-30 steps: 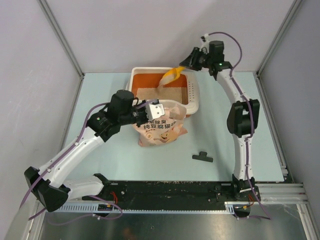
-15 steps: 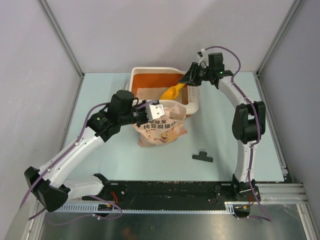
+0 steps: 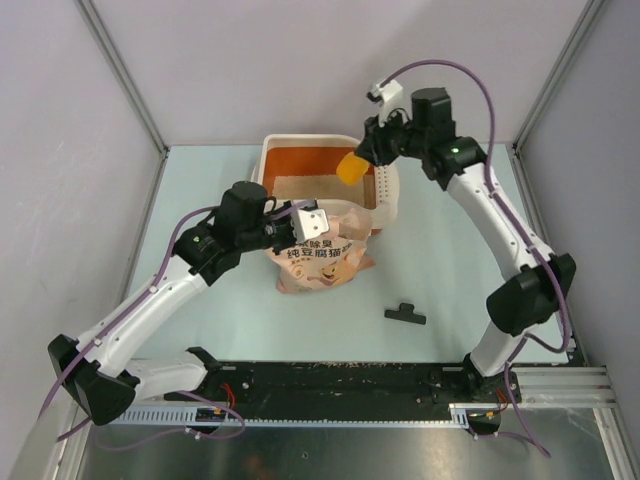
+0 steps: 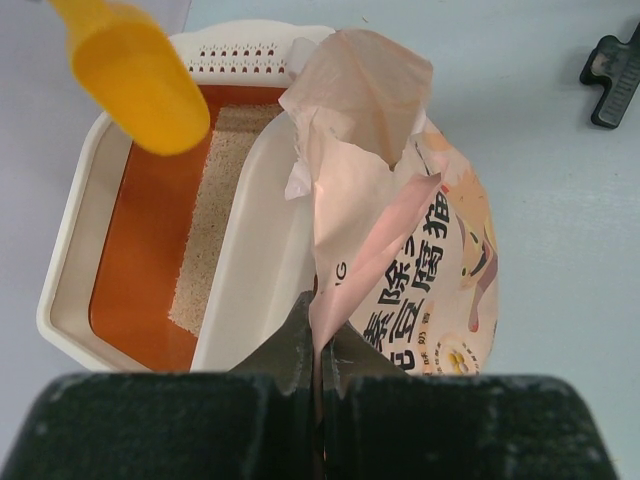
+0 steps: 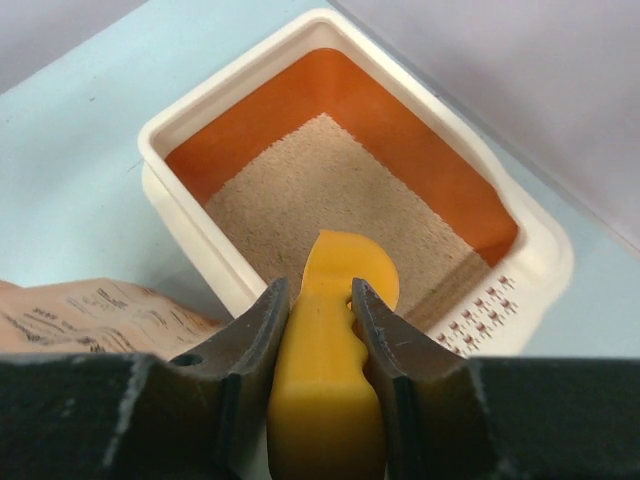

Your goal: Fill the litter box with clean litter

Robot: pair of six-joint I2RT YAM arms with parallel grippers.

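The cream litter box (image 3: 268, 150) stands at the back of the table, its orange floor partly covered by pale clean litter (image 3: 310, 186). My right gripper (image 3: 372, 150) hangs over the box's right end, shut on the handle of an orange scoop (image 3: 352, 166) whose bowl points down at the litter (image 5: 330, 195). In the right wrist view the scoop (image 5: 335, 330) sits between both fingers of the right gripper (image 5: 318, 295). My left gripper (image 4: 321, 330) is shut on the torn top edge of the pink printed bag (image 4: 400, 250), which stands against the box's near wall (image 4: 255, 270).
A black clip (image 3: 404, 314) lies on the pale blue table to the right of the bag (image 3: 320, 255). Grey walls close in the back and both sides. The box's slotted rim (image 5: 480, 310) lies at its right end.
The right arm swung its elbow out toward the near right. The scoop dipped low into the box, then rose and now points steeply down. The left arm and bag have not moved.
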